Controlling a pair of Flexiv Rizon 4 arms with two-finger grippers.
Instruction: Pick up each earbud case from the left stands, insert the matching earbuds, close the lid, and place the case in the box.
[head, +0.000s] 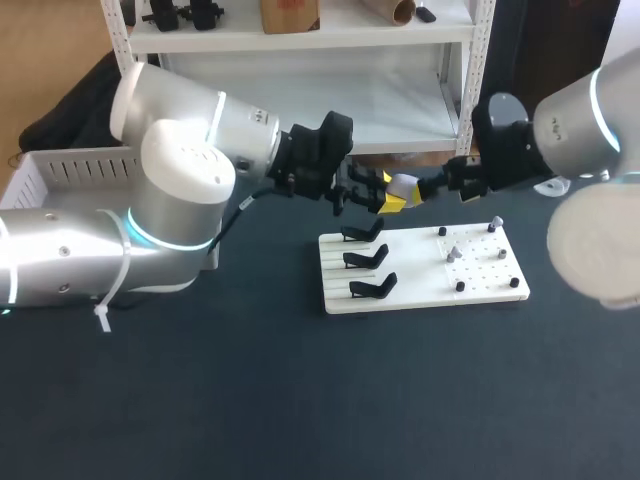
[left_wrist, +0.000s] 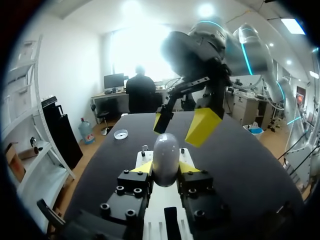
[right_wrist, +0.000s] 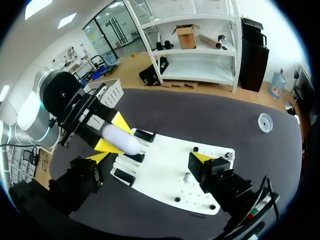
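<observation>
White board (head: 415, 265) on the dark table (head: 250, 400): three black stands (head: 365, 257) were counted. One pale case (left_wrist: 165, 157) was clamped between the jaws of the left gripper (left_wrist: 165, 170), above the board's far side. The right gripper (left_wrist: 182, 124) was held facing it, jaws spread wide, nothing gripped.

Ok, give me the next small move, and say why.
Probably bring the right gripper in onto the lid of the case to open it. The left gripper is shut on the case over the board, the lid looks closed, and the right gripper hangs open just ahead of it, holding nothing.
</observation>
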